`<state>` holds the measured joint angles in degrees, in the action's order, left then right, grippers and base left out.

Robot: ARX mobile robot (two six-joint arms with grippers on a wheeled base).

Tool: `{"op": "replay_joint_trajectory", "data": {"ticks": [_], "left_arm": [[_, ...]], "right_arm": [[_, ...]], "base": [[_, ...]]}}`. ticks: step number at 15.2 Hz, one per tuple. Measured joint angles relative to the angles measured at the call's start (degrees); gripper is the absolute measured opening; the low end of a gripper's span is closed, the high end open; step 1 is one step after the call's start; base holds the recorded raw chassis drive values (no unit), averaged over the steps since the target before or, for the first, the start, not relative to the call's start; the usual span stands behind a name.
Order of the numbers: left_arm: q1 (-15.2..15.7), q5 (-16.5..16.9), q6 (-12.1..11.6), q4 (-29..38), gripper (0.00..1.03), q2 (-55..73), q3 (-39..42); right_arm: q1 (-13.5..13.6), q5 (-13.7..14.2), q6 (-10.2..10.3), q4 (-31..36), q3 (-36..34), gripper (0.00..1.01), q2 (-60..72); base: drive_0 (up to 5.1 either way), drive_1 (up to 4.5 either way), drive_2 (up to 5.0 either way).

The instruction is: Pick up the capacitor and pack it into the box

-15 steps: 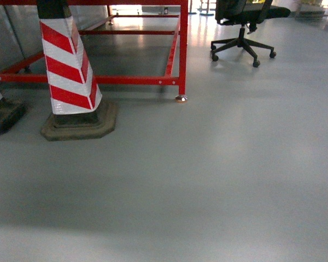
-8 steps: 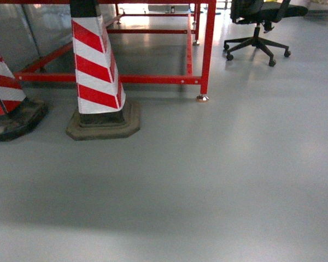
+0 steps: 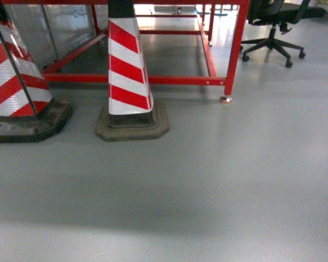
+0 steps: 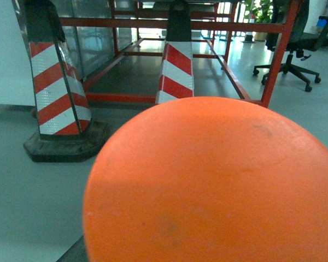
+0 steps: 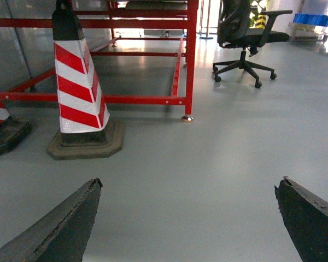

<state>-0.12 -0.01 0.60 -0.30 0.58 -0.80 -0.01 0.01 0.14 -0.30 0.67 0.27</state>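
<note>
Capacitor (image 4: 213,180), a stiff, light cylinder best pinched by its sides, fills the left view, grip unseen; right gripper (image 5: 188,218) spread wide, empty

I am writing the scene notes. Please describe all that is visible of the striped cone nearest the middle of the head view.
The cone stands upright on the grey floor, with slanting red and white stripes that look reflective and a black upper part cut off by the frame. Its dark, worn, octagonal base lies flat. It is just in front of the red frame's lower bar; contact is unclear.
</note>
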Motion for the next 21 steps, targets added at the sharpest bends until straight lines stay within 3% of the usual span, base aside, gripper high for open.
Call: {"op": "replay_joint_trajectory", "data": {"ticks": [7,10,17,21], "left_arm": [[0.0,0.0,0.0,0.0,0.43,0.0,0.0],[0.0,-0.3,0.0,0.1,0.43,0.0,0.0],[0.0,-0.2,0.0,-0.1,0.43,0.0,0.0],[0.0,0.0,0.0,-0.1,0.43,0.0,0.0]], "right_arm": [[0.0,0.0,0.0,0.0,0.0,0.98,0.0],[0.0,-0.2,0.0,0.0,0.0,0.98,0.0],[0.0,-0.2,0.0,0.1,0.0,0.98,0.0],[0.0,0.0,0.0,0.0,0.0,0.98,0.0]], "base": [[-4.9,2.46,2.5],[0.0,0.0,0.0],[2.9,1.92,-5.0],[0.1,4.19,-4.0]]}}
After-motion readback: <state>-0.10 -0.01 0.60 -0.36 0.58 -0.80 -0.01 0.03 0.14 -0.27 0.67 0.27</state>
